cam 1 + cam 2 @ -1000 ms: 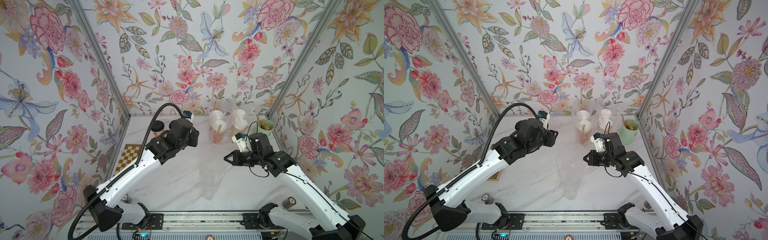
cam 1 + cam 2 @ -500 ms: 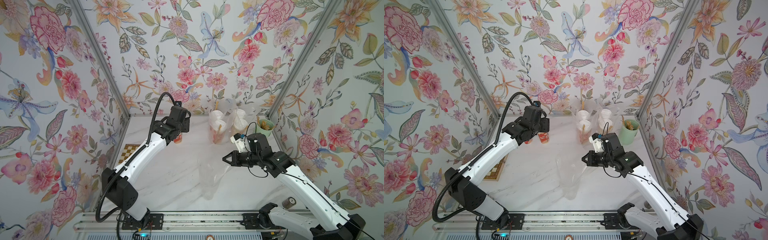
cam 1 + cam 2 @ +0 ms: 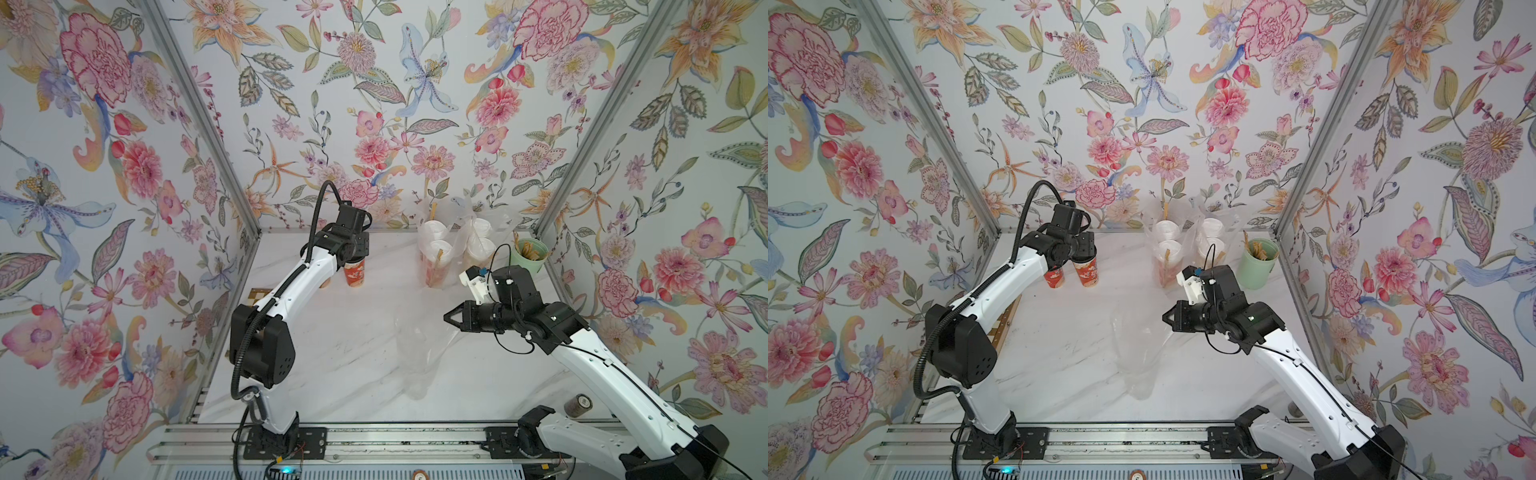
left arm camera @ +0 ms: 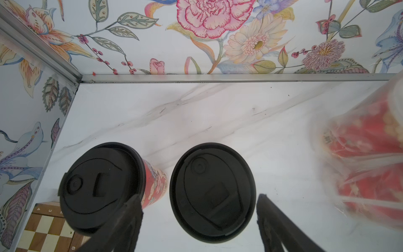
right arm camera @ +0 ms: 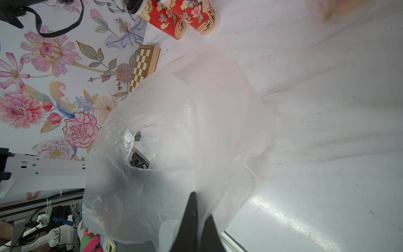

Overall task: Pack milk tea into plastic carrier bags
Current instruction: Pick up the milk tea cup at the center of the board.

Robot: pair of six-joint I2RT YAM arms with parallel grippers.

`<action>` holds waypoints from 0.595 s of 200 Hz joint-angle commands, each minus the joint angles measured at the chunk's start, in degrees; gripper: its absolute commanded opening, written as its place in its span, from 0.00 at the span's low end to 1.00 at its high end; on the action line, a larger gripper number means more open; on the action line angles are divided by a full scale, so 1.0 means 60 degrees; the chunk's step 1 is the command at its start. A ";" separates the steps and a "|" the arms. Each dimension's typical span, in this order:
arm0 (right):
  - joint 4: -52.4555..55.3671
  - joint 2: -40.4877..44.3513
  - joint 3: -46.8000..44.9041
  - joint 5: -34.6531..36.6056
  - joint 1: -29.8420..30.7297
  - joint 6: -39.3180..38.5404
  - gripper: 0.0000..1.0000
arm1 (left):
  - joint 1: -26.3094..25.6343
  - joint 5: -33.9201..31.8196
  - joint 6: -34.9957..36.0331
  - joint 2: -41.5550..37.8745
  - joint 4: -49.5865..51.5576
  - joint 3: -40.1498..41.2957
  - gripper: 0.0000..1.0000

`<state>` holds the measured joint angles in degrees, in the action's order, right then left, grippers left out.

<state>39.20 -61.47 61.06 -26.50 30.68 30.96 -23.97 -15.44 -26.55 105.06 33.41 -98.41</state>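
Reaching inside floral walls (image 3: 374, 104) across a white marble desk (image 3: 332, 365).
Mid-desk, the empty carrier bag (image 3: 410, 347) is pinched in the clenched right end effector (image 3: 448, 319), placed as before; filled carrier bags (image 3: 433, 270) stand at the back right. Left end effector (image 4: 198, 196), drawn back a second ago, now hangs released astride a black-lidded cup (image 4: 212, 192) at the back left, beside a second black-lidded cup (image 4: 100, 187).

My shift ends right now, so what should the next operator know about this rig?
Left gripper: open over the two black-lidded cups, back left, holding nothing.
Right gripper: shut on the edge of the empty bag, mid-table.
Done: four white-lidded cups sit in two packed bags at the back.
Left: both black-lidded cups into the empty bag.
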 commanded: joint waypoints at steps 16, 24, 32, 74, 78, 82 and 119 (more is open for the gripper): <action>-0.0059 -0.0083 0.0078 0.0067 0.0058 0.0102 0.00 | 0.0140 -0.0028 -0.0485 0.0509 0.0070 -0.0620 0.86; -0.0059 -0.0082 0.0092 0.0079 0.0058 0.0112 0.00 | 0.0178 0.0041 -0.0595 0.0577 0.0058 -0.0634 0.87; -0.0059 -0.0082 0.0107 0.0075 0.0058 0.0102 0.00 | 0.0213 0.0153 -0.0686 0.0631 0.0016 -0.0650 0.87; -0.0061 -0.0050 0.0122 0.0095 0.0058 0.0118 0.00 | 0.0243 0.0526 -0.0917 0.0973 -0.0174 -0.0678 0.86; -0.0059 -0.0052 0.0118 0.0092 0.0058 0.0118 0.00 | 0.0246 0.0523 -0.0922 0.0989 -0.0177 -0.0675 0.87; -0.0059 -0.0051 0.0127 0.0086 0.0058 0.0126 0.00 | 0.0241 0.0530 -0.0936 0.0999 -0.0204 -0.0668 0.86; -0.0059 -0.0019 0.0121 0.0101 0.0058 0.0135 0.00 | 0.0241 0.0479 -0.1001 0.1091 -0.0263 -0.0564 0.84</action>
<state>39.18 -61.73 61.06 -26.48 30.70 31.16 -23.18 -12.88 -31.46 110.61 32.60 -100.71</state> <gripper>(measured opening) 0.046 0.852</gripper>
